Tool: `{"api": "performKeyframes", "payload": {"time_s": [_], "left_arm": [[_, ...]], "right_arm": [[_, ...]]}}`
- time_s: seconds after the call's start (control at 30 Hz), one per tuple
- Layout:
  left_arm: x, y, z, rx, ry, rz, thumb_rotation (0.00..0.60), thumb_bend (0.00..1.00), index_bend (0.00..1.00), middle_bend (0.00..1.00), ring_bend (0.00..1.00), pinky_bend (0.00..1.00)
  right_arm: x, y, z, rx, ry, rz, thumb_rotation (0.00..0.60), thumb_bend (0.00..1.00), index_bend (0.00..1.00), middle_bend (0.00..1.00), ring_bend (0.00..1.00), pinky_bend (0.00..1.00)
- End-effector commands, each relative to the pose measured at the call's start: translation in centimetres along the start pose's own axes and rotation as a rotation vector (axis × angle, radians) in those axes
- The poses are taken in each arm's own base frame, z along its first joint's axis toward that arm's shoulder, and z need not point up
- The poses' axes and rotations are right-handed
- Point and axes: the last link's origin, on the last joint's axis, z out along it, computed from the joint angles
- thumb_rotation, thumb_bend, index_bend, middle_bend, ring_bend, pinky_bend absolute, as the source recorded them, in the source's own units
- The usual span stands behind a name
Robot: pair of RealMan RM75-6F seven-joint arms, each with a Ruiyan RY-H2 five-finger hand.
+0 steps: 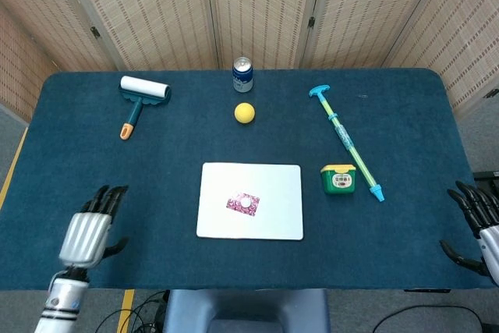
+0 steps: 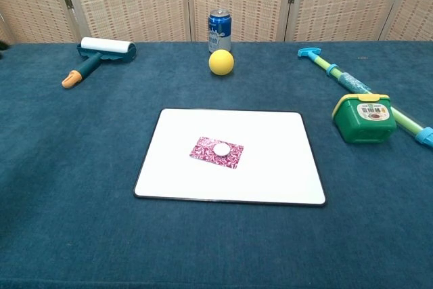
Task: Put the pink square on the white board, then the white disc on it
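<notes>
The white board [image 1: 273,212] [image 2: 270,167] lies flat at the table's front middle. On it rests the pink patterned square [image 1: 237,206] [image 2: 203,151], and the small white disc [image 1: 245,202] [image 2: 221,148] sits on top of the square. My left hand [image 1: 87,228] hovers over the table's front left corner, far from the board, fingers spread and holding nothing. At the far right edge of the head view my right hand [image 1: 477,214] shows, fingers apart and empty. Neither hand appears in the chest view.
A lint roller [image 1: 139,99] [image 2: 100,54] lies at the back left. A blue can [image 1: 242,74] [image 2: 219,29] and a yellow ball [image 1: 245,112] [image 2: 221,62] stand behind the board. A green box [image 1: 337,178] [image 2: 364,118] and a long green-blue pump toy [image 1: 345,141] [image 2: 352,84] lie to the right.
</notes>
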Motion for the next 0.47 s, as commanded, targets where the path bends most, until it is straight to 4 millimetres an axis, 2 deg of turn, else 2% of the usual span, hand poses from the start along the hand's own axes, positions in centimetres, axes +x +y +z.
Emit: {"api": "performKeyframes", "payload": {"time_s": [0.03,0.13,0.33,0.47], "left_arm": [[-1.1,-7.4,-6.3,0.076,0.157,0.011,0.600,0.27,0.04,0.11,0.05,0.26],[-2.0,-8.8,-7.1,0.122,0.159,-0.005,0.600,0.27,0.04,0.11,0.05,0.25],[-1.6,-10.4,-7.3,0.167,0.130,-0.024,0.600,0.27,0.04,0.09,0.05,0.25],[-1.4,-10.7,-7.8,0.168,0.125,-0.034,0.600,0.27,0.04,0.09,0.05,0.25]], "right_arm": [[-1.5,-1.5,0.3,0.001,-0.024,-0.048,0.600,0.20,0.00,0.00,0.00,0.00],[-2.2,-2.1,0.5,-0.005,-0.041,-0.076,0.600,0.20,0.00,0.00,0.00,0.00],[-2.8,-3.5,0.0,0.026,-0.043,-0.095,0.600,0.20,0.00,0.00,0.00,0.00],[-3.0,-3.8,-0.2,0.034,-0.035,-0.104,0.600,0.20,0.00,0.00,0.00,0.00]]}}
